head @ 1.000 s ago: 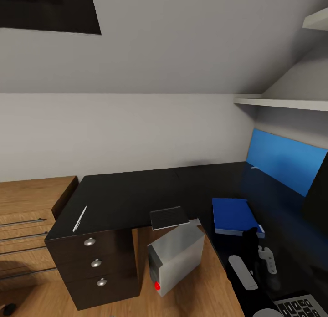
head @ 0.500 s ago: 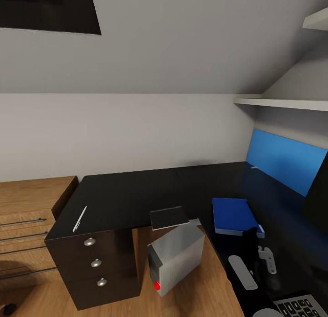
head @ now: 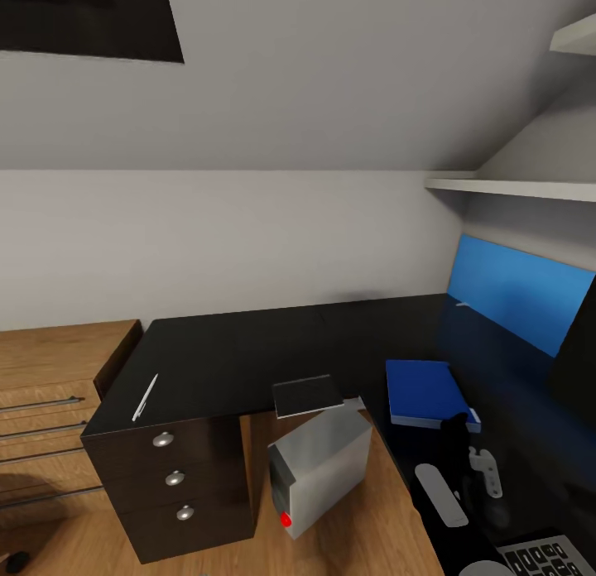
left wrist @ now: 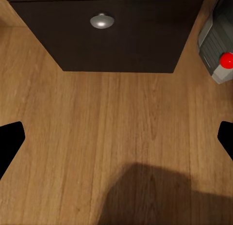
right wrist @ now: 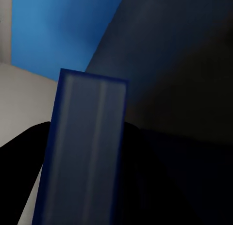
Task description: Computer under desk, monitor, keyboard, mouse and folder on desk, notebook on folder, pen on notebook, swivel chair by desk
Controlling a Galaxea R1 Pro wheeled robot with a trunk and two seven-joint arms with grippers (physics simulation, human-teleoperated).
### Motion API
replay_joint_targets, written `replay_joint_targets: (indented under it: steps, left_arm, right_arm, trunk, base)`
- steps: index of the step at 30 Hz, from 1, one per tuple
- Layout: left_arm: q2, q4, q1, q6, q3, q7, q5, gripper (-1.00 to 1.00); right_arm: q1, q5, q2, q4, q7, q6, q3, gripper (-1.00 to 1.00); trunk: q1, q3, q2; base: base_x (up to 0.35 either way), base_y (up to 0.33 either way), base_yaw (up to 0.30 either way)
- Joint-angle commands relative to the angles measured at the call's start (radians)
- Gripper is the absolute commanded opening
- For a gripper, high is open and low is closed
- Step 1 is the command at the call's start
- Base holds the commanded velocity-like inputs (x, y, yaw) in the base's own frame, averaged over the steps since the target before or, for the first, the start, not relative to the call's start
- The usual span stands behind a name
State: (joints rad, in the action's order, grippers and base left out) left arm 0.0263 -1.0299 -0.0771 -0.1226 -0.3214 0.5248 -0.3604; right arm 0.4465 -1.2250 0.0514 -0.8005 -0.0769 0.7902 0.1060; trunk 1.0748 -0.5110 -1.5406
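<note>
Seemingly the right gripper (head: pixel 460 444) holds the near edge of the flat blue folder (head: pixel 424 391) above the black desk (head: pixel 248 352). Best to lower it slowly, leaving the folder on the desk.

Head view: high up, looks down at desk (head: pixel 248 352) corner. Left wrist: low, close over floor (left wrist: pixel 116 137), faces drawers (left wrist: pixel 116 36); shares computer (left wrist: pixel 216 45). Right wrist: very close to folder (right wrist: pixel 82 152).
</note>
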Motion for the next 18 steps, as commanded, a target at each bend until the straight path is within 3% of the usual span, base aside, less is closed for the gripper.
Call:
replay_joint_targets:
  steps: [1, 13, 18]
  left_arm:
    - [0.001, -0.003, 0.000, -0.005, -0.004, 0.007, -0.005, 1.00]
    - [0.015, -0.022, 0.000, -0.006, -0.003, 0.007, -0.008, 1.00]
    - [0.015, -0.022, 0.000, -0.006, -0.004, 0.007, -0.008, 1.00]
  right_arm:
    - [0.000, -0.031, 0.001, 0.001, -0.010, 0.003, 0.000, -1.00]
    - [0.000, -0.031, 0.000, 0.001, -0.010, 0.003, 0.000, -1.00]
    - [0.000, -0.031, 0.001, 0.001, -0.010, 0.003, 0.000, -1.00]
  trunk:
    - [0.000, -0.001, 0.000]
    - [0.000, -0.001, 0.000]
    - [0.015, -0.014, -0.028]
  base:
    - [0.000, 0.000, 0.000]
    - [0.000, 0.000, 0.000]
    - [0.000, 0.000, 0.000]
